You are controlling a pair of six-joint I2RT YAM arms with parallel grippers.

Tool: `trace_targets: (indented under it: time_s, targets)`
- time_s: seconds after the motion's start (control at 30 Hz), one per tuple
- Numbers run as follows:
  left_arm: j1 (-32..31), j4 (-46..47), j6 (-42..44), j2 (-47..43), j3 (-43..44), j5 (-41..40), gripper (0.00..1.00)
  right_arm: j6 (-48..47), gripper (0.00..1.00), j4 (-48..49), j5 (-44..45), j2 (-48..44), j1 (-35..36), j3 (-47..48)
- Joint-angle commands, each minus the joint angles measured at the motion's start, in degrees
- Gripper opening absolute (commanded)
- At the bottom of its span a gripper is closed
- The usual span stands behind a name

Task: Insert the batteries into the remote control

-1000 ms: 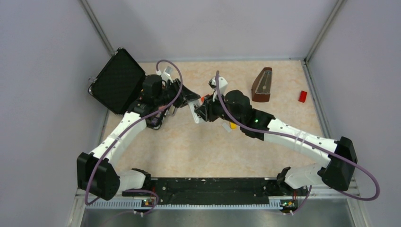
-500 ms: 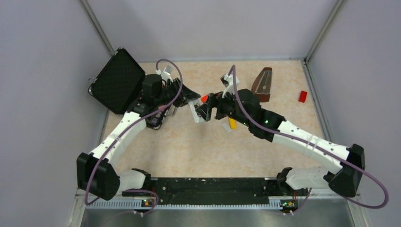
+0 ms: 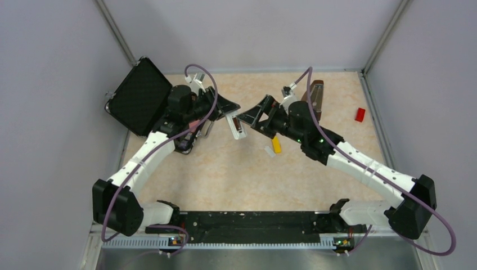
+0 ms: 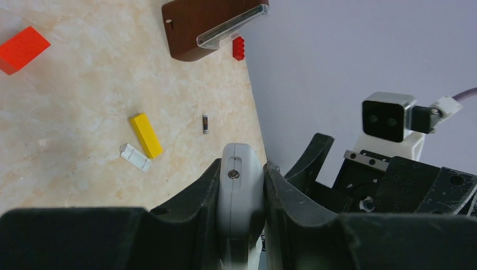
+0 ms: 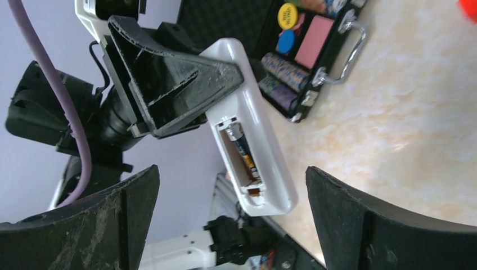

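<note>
- Your left gripper (image 4: pixel 242 166) was clamped on the remote control (image 5: pixel 269 147), held off the desk (image 4: pixel 67 112) with its open back recess turned toward the right arm.
- One seated battery (image 5: pixel 243 147) lay lengthwise in that recess; the slot beside it looked unfilled.
- Your right gripper (image 5: pixel 230 171) stood wide apart and held nothing, facing the recess.
- The loose battery (image 4: pixel 205 124) lay flat on the desk just beyond the yellow block (image 4: pixel 146 135), its long axis roughly parallel to it, on the right arm's side, so that arm was likely nearer.

No legible text or labels
</note>
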Motion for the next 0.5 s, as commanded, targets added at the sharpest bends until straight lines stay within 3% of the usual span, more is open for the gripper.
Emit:
trace_targets:
  time_s: [0.0, 0.17, 0.47]
  targets:
    - [0.22, 6.16, -1.24, 0.93, 3.07, 0.54, 0.0, 14.28, 0.99, 14.22, -8.09, 2.18, -0.44, -3.38]
    - [0.24, 7.38, -1.94, 1.24, 3.89, -0.37, 0.0, 23.69, 0.99, 21.25, -8.91, 3.35, -0.6, -7.24]
    - [0.19, 7.8, -1.24, 0.89, 3.32, 0.19, 0.0, 31.2, 0.99, 29.79, -8.55, 5.81, -1.15, -9.61]
